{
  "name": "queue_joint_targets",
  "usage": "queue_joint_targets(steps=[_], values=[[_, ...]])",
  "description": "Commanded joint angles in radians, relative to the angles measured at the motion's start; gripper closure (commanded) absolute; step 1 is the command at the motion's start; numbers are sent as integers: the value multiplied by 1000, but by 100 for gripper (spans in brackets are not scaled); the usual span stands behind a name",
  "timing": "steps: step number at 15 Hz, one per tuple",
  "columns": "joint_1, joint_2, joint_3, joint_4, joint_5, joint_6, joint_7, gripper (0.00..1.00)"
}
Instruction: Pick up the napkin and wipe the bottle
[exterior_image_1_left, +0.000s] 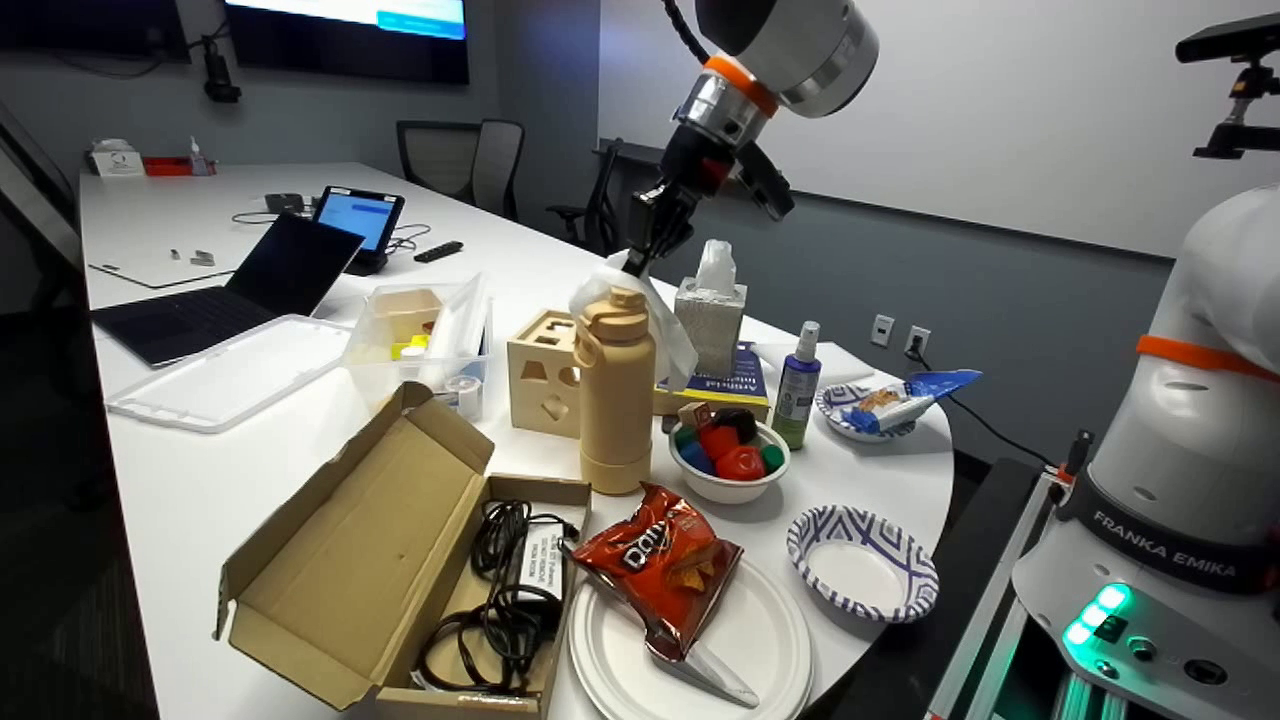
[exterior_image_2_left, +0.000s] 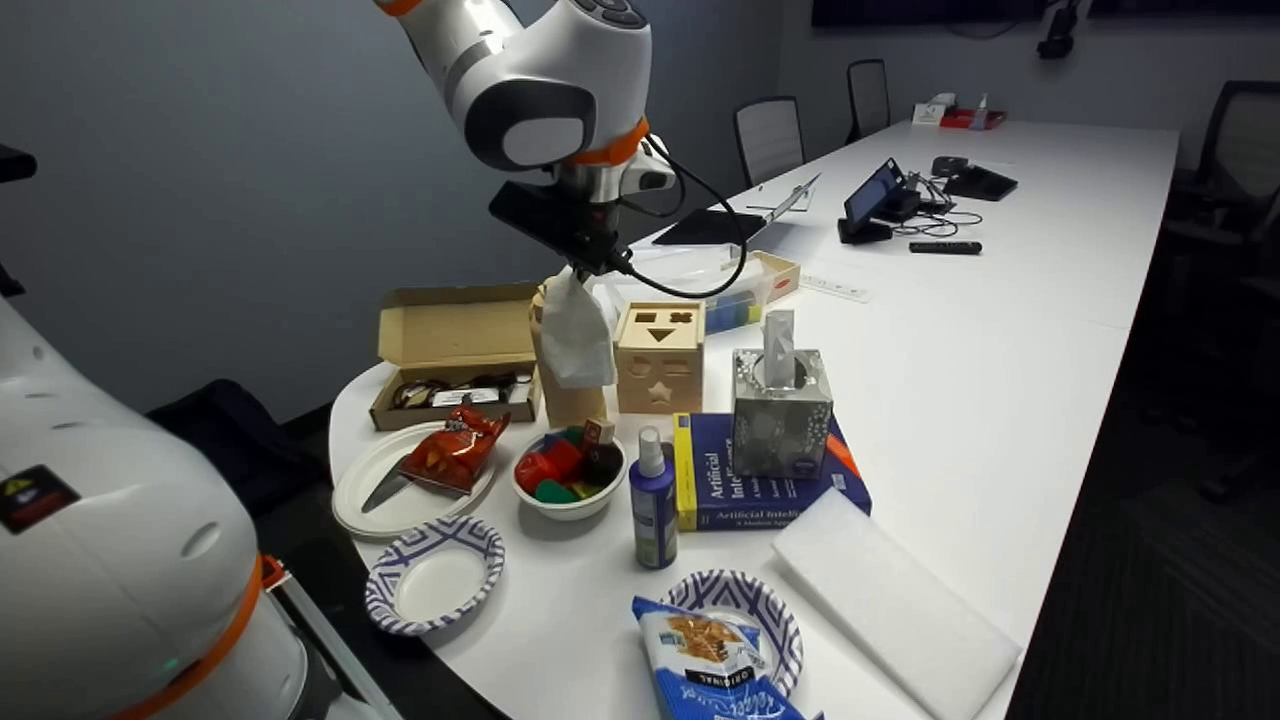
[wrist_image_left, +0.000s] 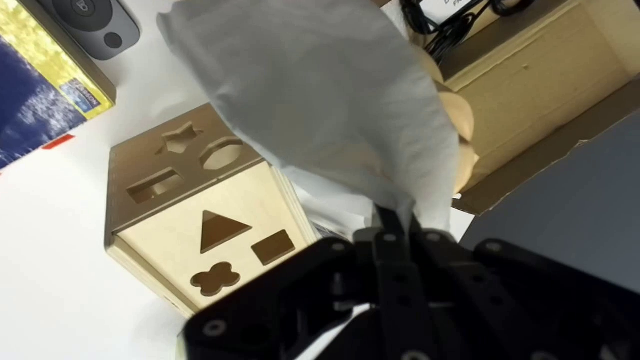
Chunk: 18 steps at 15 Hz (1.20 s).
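Observation:
The napkin is thin, white and crumpled. It hangs from my gripper in both exterior views (exterior_image_1_left: 676, 345) (exterior_image_2_left: 575, 335) and fills the upper middle of the wrist view (wrist_image_left: 320, 100). My gripper (exterior_image_1_left: 636, 264) is shut on the napkin's top; its tips also show in the wrist view (wrist_image_left: 397, 220) and in an exterior view (exterior_image_2_left: 582, 272). The tan bottle (exterior_image_1_left: 617, 410) stands upright on the table. The gripper is just above and behind its cap. The napkin hangs beside the bottle and partly hides it in an exterior view (exterior_image_2_left: 573, 408) and in the wrist view (wrist_image_left: 460, 117). Contact cannot be told.
A wooden shape box (exterior_image_1_left: 540, 385) stands close beside the bottle. An open cardboard box (exterior_image_1_left: 350, 560) with cables, a bowl of coloured blocks (exterior_image_2_left: 570, 508) and a chip bag (exterior_image_1_left: 660, 565) are near it. A spray bottle (exterior_image_2_left: 653, 510) and a tissue box (exterior_image_2_left: 780, 430) on a book stand close by.

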Motion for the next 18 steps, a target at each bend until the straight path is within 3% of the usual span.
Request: queue_joint_targets(steps=[1,8,13,18], values=[[9,5,-12,30,85,-44,-91,100],[-12,6,-3,50,178,-175,-186,100],[-27,-19,11,37,137,-238,-139,100],[-40,-55,27,12,58,-224,-46,100]])
